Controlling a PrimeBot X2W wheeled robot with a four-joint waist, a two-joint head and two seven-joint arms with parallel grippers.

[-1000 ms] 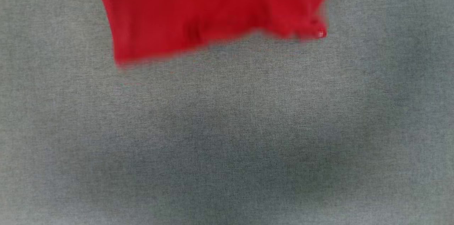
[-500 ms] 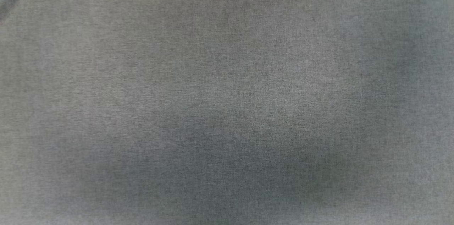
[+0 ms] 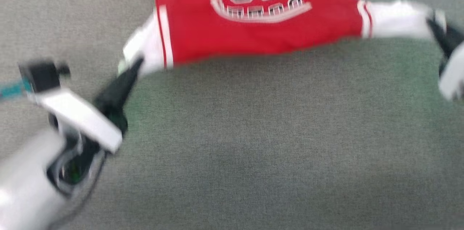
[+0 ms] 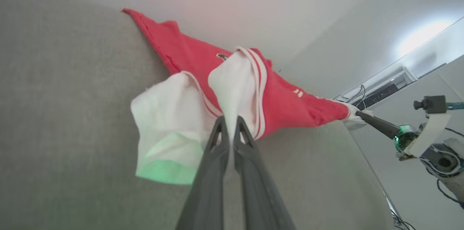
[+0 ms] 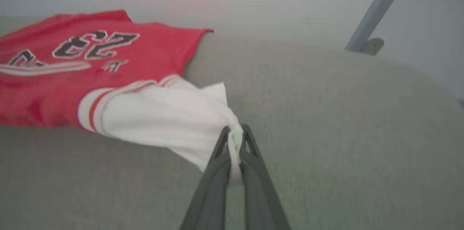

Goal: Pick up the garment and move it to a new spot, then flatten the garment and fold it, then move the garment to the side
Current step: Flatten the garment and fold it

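Note:
The garment [image 3: 253, 23], a red T-shirt with white sleeves and black-and-white "23" lettering, is stretched across the top of the head view over the grey cloth surface [image 3: 253, 143]. My left gripper [image 3: 136, 64] is shut on the white sleeve at the left, seen close in the left wrist view as the garment [image 4: 232, 88] pinched by my left gripper [image 4: 228, 121]. My right gripper [image 3: 431, 23] is shut on the other white sleeve at the far right. In the right wrist view the garment [image 5: 72, 74] trails left from my right gripper [image 5: 235, 132]. The shirt's lower part runs off the top edge.
The grey cloth surface [image 5: 326, 114] spreads wide below the shirt. A grey metal pole [image 5: 377, 5] rises beyond its far edge in the right wrist view. Pale walls and some equipment [image 4: 384, 88] stand behind the surface in the left wrist view.
The head view has shifted a lot. A second ago a red hem hung at the top, half a second ago just grey cloth showed, and now both grippers hold the shirt spread by its sleeves.

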